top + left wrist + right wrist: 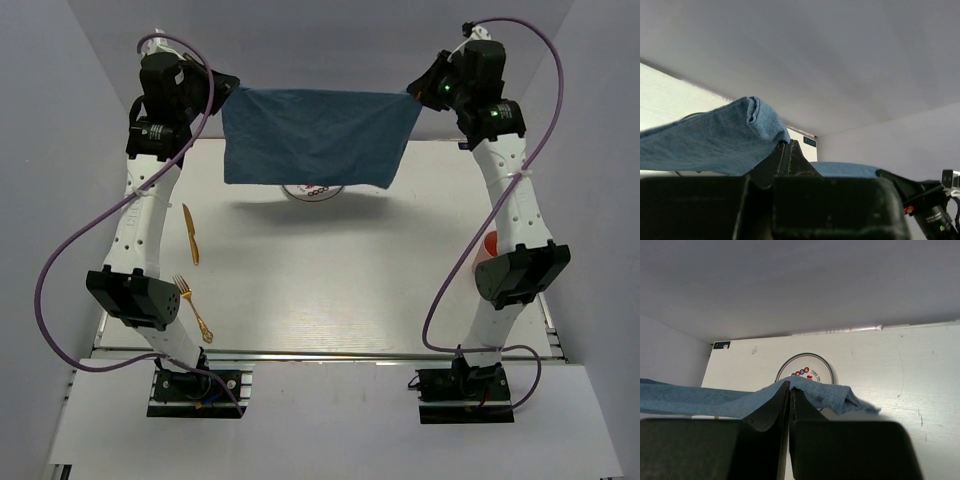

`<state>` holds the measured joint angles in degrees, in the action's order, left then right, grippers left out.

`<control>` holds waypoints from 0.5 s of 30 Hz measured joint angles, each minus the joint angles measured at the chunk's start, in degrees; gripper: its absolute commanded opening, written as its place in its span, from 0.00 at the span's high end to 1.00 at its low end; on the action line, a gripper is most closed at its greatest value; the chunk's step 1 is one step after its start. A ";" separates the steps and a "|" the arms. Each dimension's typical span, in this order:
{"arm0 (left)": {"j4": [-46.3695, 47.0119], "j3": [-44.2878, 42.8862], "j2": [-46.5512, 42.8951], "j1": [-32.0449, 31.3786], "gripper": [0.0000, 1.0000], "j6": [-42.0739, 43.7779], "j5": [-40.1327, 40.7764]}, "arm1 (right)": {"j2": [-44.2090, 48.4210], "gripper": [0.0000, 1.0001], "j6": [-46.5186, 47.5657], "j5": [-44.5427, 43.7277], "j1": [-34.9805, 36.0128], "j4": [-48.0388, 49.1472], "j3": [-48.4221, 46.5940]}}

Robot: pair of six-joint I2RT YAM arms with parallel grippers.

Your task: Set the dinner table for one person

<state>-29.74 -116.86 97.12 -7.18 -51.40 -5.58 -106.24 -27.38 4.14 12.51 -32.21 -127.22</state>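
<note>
A blue cloth placemat [315,135] hangs stretched in the air above the far part of the white dinner table [330,290]. My left gripper [222,92] is shut on its left top corner [747,125]. My right gripper [416,95] is shut on its right top corner [825,392]. A white plate with a dark rim and red print [312,192] lies on the table under the cloth, mostly hidden; it also shows in the right wrist view [810,367]. A gold knife [190,234] and a gold fork [192,305] lie at the left.
A red and white object [488,246] sits at the right edge, partly hidden behind my right arm. Grey walls close in the far side and both sides. A metal rail [330,354] runs along the table's front edge.
</note>
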 measured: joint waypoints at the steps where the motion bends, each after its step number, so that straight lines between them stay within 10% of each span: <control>1: 0.76 0.00 0.20 -0.09 1.00 0.42 -0.63 | 0.00 1.00 0.00 1.22 -0.92 0.48 -0.07; 7: 8.79 10.36 -5.35 -0.20 1.00 2.73 -1.90 | 2.56 1.00 0.39 8.41 -4.26 4.37 4.55; 12: 18.29 40.70 -23.04 -0.98 1.00 3.96 -2.71 | 19.91 1.00 0.24 12.35 -4.42 12.31 37.07; 15: 19.93 55.65 -33.44 -1.18 0.77 4.24 -4.31 | 33.18 0.82 -1.62 13.68 -4.39 16.00 58.23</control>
<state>-9.80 -61.21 63.68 -8.36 -47.16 -9.89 -73.06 -28.99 17.82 8.12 -16.21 -68.99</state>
